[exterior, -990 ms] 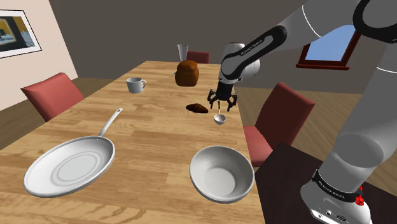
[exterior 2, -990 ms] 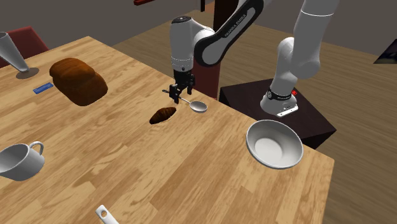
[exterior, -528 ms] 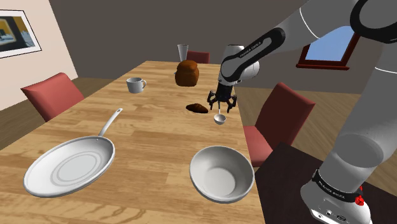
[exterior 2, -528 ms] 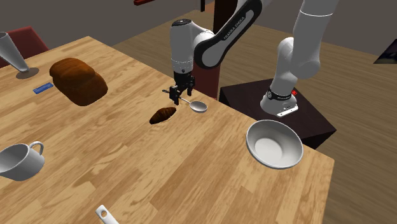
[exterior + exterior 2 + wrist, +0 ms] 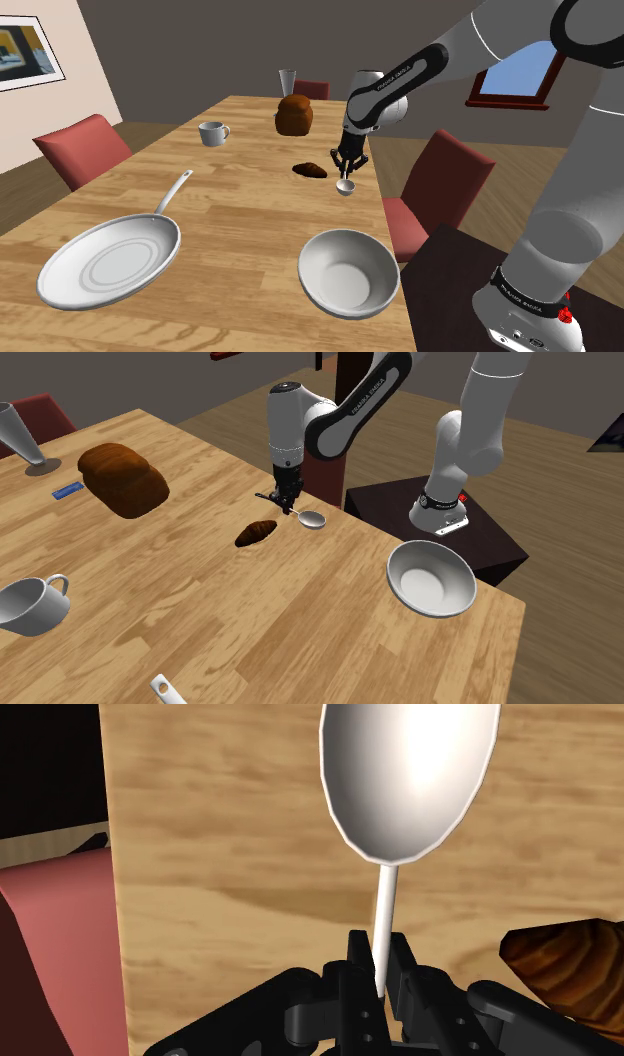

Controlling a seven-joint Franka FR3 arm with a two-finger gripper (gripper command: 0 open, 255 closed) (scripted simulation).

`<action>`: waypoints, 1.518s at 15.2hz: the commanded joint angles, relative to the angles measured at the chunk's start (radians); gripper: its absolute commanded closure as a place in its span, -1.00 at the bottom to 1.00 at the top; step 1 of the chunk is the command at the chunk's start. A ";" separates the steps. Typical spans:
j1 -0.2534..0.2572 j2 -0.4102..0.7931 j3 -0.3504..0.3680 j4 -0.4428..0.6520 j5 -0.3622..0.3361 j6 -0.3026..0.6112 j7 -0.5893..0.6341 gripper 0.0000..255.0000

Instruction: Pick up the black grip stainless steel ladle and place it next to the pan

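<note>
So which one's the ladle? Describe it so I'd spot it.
Start at the wooden table, along the edge on the arm's side. Right beside a small dark brown pastry lies the ladle, its thin stem clasped by the black claw. It is the only spoon shape there: a little shiny scoop, far smaller than the grey bowl.

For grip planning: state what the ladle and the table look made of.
The ladle: smooth pale bowl with a soft sheen and thin pale stem, probably polished metal, though drawn near white. The table: wood, plain from its grain, matte finish.
</note>
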 commanded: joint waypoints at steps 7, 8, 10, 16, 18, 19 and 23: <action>-0.001 -0.033 -0.001 0.019 0.000 -0.052 0.003 1.00; -0.002 -0.041 -0.001 0.025 0.000 -0.065 0.004 1.00; -0.002 -0.056 -0.001 0.036 0.000 -0.092 0.006 1.00; -0.004 -0.096 -0.003 0.075 -0.001 -0.171 0.011 1.00; -0.004 -0.108 -0.003 0.090 -0.001 -0.197 0.013 1.00; -0.004 -0.113 -0.004 0.098 -0.001 -0.210 0.014 1.00; -0.005 -0.133 -0.005 0.131 -0.002 -0.263 0.018 1.00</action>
